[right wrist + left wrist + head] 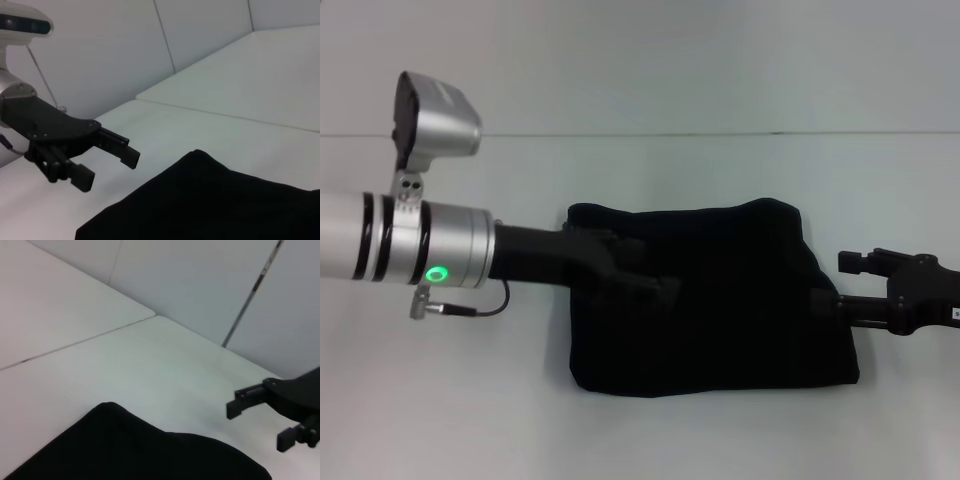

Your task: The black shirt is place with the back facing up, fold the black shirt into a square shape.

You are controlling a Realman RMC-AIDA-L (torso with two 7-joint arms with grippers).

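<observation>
Two open grippers, left gripper [655,280] over black shirt [740,320], right gripper [850,285] beside it

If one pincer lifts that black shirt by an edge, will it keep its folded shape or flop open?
It will probably flop. The black shirt lies as a soft bundle with rounded, uneven edges, so it looks limp, not stiff. Lifted by one edge, the layers would likely hang and unfold. It seems light and unlikely to roll, though pushing may bunch it on the smooth white table.
</observation>
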